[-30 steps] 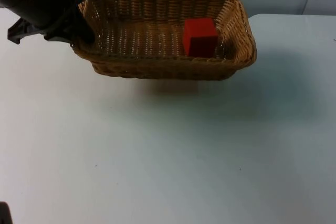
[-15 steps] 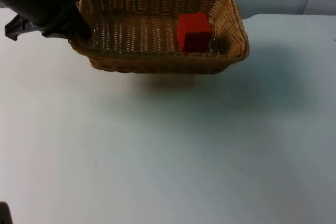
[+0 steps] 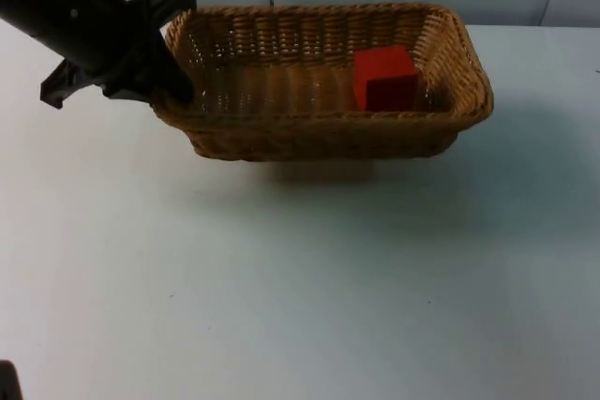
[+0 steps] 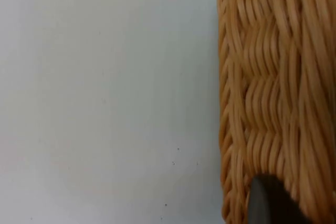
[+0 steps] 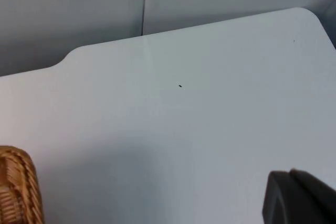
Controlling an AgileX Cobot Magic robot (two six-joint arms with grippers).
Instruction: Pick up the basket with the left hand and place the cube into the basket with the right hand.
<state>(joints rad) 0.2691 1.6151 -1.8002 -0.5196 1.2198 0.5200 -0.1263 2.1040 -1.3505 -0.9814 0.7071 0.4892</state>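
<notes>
Top view: left hand [image 3: 169,91] grips the basket [image 3: 328,138] at its 9 o'clock rim, lifted; cube [image 3: 384,77] inside toward 3 o'clock. Left wrist: weave against counter [image 4: 105,77]. Right wrist: right hand [image 5: 296,198] waits, grip unclear. Judged finished; next, lower steadily.

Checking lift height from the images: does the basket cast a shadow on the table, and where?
Top view: a soft dark shadow lies on the table under the basket, offset from its base, suggesting it is lifted by the left gripper. Right wrist view: a faint shadow beside the basket's rim.
</notes>
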